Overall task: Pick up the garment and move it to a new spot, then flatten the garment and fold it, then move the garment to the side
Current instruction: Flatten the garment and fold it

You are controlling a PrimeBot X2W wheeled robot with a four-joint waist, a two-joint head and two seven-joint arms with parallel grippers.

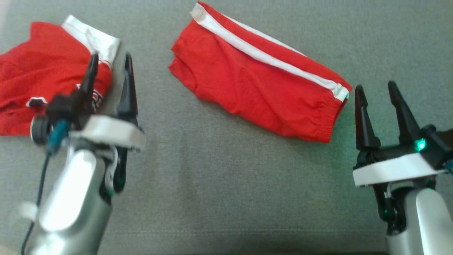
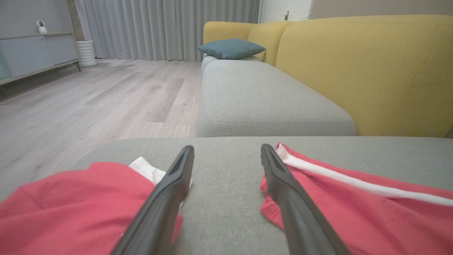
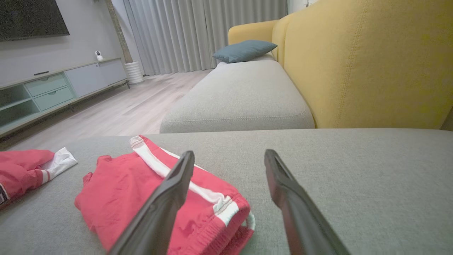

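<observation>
Lying folded on the grey fabric sofa seat [image 1: 212, 184], the red shorts with a white side stripe [image 1: 258, 88] sit between both arms in the head view. The left gripper [image 1: 111, 58], spread and empty, is at the edge of a crumpled red-and-white garment [image 1: 42, 78]. The right gripper [image 1: 375, 88], also spread and empty, is just beside the shorts' waistband.

In the left wrist view, the parted fingers [image 2: 170, 191] frame bare cushion.

In the right wrist view, one finger crosses the middle of the shorts, with a yellow sofa back [image 3: 371, 63] behind.
</observation>
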